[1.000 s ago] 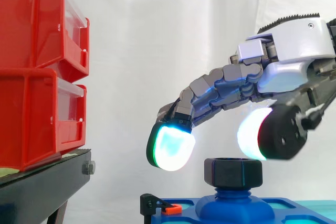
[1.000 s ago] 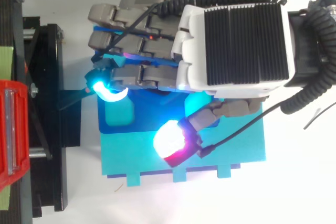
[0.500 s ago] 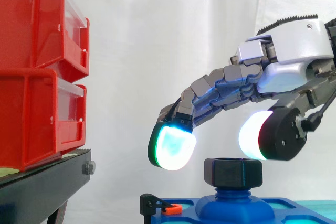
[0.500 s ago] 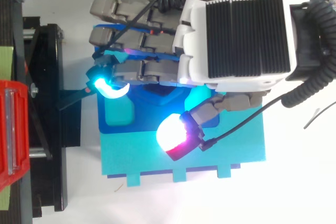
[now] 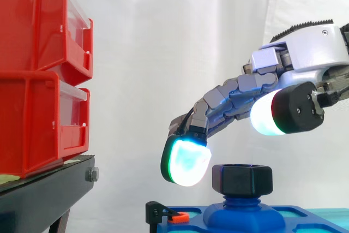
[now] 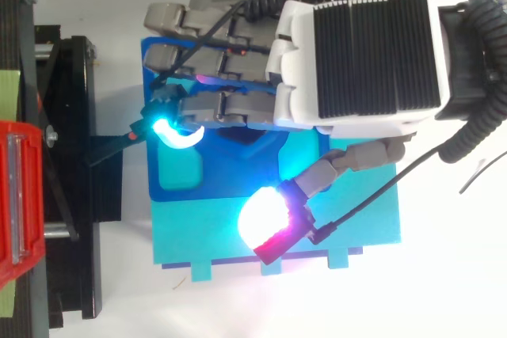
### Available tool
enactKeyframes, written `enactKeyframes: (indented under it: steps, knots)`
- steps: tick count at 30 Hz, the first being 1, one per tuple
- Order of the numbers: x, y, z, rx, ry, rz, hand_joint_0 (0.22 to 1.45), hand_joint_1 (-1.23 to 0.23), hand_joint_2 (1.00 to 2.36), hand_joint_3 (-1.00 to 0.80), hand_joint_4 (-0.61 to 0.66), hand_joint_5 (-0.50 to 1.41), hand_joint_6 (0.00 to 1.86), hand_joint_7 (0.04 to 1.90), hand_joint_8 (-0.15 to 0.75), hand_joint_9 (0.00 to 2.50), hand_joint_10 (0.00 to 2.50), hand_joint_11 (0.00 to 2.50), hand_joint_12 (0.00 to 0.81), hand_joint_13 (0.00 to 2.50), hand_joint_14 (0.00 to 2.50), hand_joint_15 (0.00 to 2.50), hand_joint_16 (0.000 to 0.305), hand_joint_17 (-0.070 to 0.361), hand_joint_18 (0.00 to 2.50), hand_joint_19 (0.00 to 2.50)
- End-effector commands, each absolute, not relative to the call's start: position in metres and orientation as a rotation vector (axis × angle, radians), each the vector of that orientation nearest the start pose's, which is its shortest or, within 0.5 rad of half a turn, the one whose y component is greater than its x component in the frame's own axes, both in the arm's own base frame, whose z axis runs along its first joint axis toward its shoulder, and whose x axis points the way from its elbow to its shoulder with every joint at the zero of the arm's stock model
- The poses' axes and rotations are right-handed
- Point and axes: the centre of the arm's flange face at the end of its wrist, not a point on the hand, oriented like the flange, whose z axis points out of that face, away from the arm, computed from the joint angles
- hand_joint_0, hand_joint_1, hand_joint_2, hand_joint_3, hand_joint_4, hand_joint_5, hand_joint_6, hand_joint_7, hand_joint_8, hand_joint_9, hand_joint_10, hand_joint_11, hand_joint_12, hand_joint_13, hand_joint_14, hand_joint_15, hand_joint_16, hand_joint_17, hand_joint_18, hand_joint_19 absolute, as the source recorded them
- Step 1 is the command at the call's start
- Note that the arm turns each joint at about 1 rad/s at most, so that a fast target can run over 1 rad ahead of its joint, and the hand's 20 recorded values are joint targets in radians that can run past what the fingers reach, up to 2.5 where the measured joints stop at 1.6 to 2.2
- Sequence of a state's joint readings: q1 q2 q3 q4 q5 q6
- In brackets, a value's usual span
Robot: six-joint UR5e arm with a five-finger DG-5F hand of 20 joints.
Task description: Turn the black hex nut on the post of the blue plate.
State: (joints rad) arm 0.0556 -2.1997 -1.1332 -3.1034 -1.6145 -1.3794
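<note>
We count one black nut (image 5: 242, 179), sitting on the post (image 5: 241, 201) of one blue plate (image 5: 297, 217), and two red bins (image 5: 38, 118) stacked at the left on a black stand (image 5: 46, 200). The hand (image 5: 311, 47) hangs over the nut with fingers loosely spread, and it grips nothing. From above the hand hides the nut, the side view cuts off the plate at the bottom, and we cannot tell if the lowest pad (image 5: 186, 162) touches the nut.

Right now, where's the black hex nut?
Side view, low and right of centre: the black hex nut sits on the post of the blue plate, just right of the hand's lowest fingertip.
</note>
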Motion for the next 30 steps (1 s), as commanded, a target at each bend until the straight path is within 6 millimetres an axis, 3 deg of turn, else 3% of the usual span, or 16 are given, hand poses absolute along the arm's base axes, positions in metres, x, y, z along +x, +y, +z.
enactKeyframes:
  steps: [1,10,30]
  knots:
    - [0.724,-0.089,0.317,0.085,1.73,0.221,0.38,-0.15,1.0,-0.5,0.22,-0.22,0.5,0.73,0.268,0.23,0.0,0.0,0.393,0.1,0.0,0.0,0.067,0.152,0.1,0.31]
    - [0.723,-0.089,0.317,0.082,1.735,0.224,0.38,0.03,1.0,-0.5,0.21,-0.22,0.5,0.73,0.269,0.24,0.0,0.0,0.39,0.1,0.0,0.0,0.068,0.153,0.1,0.32]
    - [0.718,-0.1,0.315,0.08,1.763,0.233,0.39,0.02,1.0,-0.5,0.21,-0.21,0.5,0.73,0.267,0.26,0.0,0.0,0.385,0.14,0.0,0.01,0.067,0.151,0.14,0.32]
